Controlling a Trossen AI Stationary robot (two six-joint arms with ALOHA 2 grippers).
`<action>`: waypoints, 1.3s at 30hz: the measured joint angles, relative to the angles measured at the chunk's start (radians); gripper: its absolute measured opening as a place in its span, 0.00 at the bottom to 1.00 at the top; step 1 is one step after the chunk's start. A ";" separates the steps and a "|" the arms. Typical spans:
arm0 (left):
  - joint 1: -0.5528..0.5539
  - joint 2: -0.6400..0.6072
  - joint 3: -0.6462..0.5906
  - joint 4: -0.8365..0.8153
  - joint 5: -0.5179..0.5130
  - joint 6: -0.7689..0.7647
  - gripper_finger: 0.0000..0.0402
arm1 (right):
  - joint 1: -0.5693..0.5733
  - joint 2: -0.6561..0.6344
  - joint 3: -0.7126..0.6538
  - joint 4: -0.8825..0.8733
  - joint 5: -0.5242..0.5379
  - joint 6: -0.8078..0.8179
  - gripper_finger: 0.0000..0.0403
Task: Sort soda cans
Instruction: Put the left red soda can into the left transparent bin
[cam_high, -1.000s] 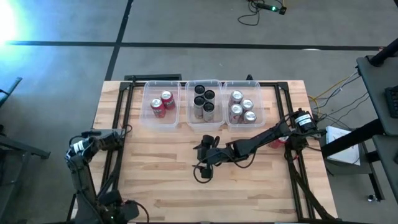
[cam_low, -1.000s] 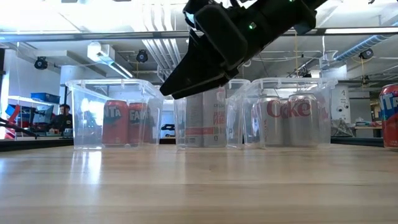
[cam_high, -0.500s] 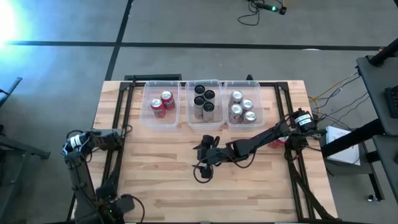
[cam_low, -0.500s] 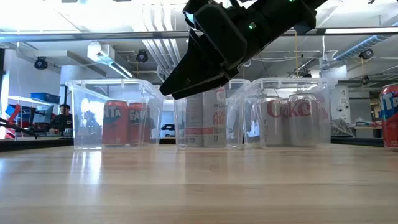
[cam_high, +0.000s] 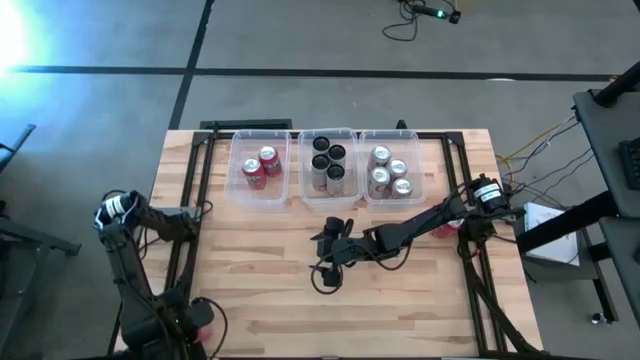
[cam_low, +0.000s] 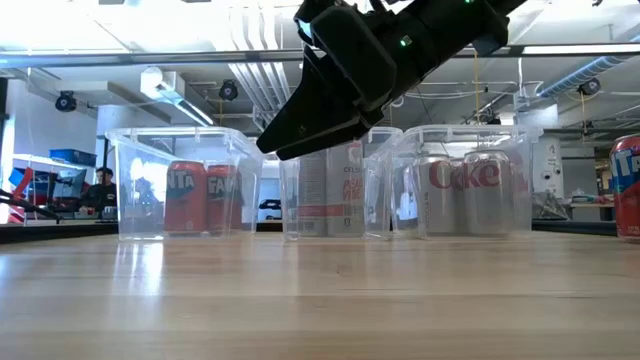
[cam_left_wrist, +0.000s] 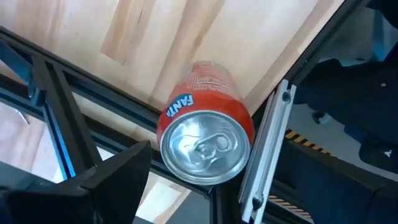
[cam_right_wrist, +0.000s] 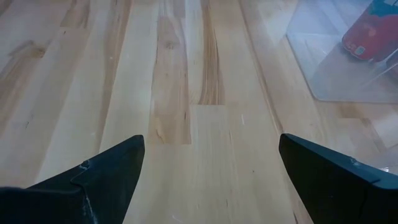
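R gripper (cam_high: 322, 262) hangs over the middle of the pale wooden slatted table (cam_high: 260, 290), raised clear of the top, w/ its two dark fingers (cam_right_wrist: 99, 177) spread wide and nothing but bare boards between them. It holds nothing and touches nothing. In the low view the same gripper (cam_low: 300, 125) is above the table surface, pointing down and to the side.

Just beyond it, toward the far edge, three clear rectangular plastic bins stand in a row. Nearest its fingertips is the middle bin (cam_high: 328, 165) w/ silver cylindrical cans, black tops (cam_high: 335, 170). To one side, the bin (cam_high: 260, 167) w/ two red Fanta cans (cam_high: 262, 166); to the other, the bin (cam_high: 392, 168) w/ four silver-grey Coke cans (cam_high: 390, 172). One more red can (cam_low: 627, 185) stands on the table well behind the gripper, near the R arm's base.

L gripper (cam_high: 195, 318) is low at the table's near L corner, well apart from the bins. In its wrist view a red Fanta can, silver pull-tab top toward the camera (cam_left_wrist: 205, 146), sits right ahead of the gap between the two dark fingers; whether the fingers grip it, can't tell.
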 joint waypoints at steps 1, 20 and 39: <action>0.000 -0.007 -0.016 0.012 0.000 0.000 0.88 | 0.000 0.000 0.000 0.000 0.000 0.000 0.91; 0.000 -0.011 -0.156 0.167 0.032 0.017 0.89 | 0.000 0.000 0.000 0.000 -0.007 0.000 0.91; -0.002 -0.013 -0.279 0.345 0.152 0.065 0.68 | 0.000 0.000 0.000 -0.001 -0.007 -0.001 0.91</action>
